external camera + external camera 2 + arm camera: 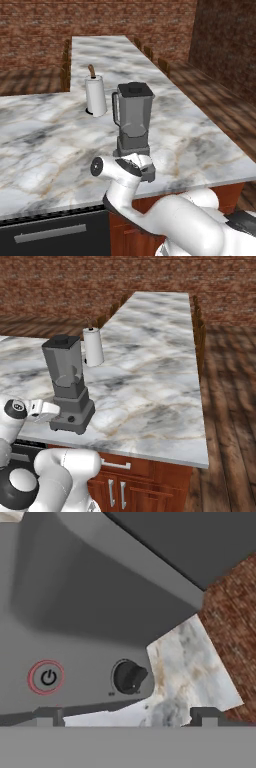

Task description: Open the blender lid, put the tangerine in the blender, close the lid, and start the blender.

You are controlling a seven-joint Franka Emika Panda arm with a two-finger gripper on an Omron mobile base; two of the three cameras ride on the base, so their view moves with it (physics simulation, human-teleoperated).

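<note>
Blender (132,117) stands upright near the front edge of the marble tabletop (45,135), base just inside that edge. Blender lid (134,89) sits square on the jar rim, so the jar reads as closed. Judgement: with the lid down and the arm held low at the base, the step in hand is the start press, not the lid.

Gripper (127,714) is level with the blender base and close against its front. Jaws spread wide, nothing between them; the two dark tips stand well apart at the bottom of the hand view. It is placed low because the controls are on the base front, facing the front edge.

Hand view gives what the base views do not: the red-ringed power button (46,677) to the left of centre, and the dark knob (129,677) roughly between the tips. Judgement: the gripper lines up nearer the knob than the button.

Base views give the wider layout: white paper-towel roll (93,346) behind the blender, well apart, toward the far side of the tabletop. From the right, a pale shape shows low inside the jar; cannot tell if it is the tangerine.
</note>
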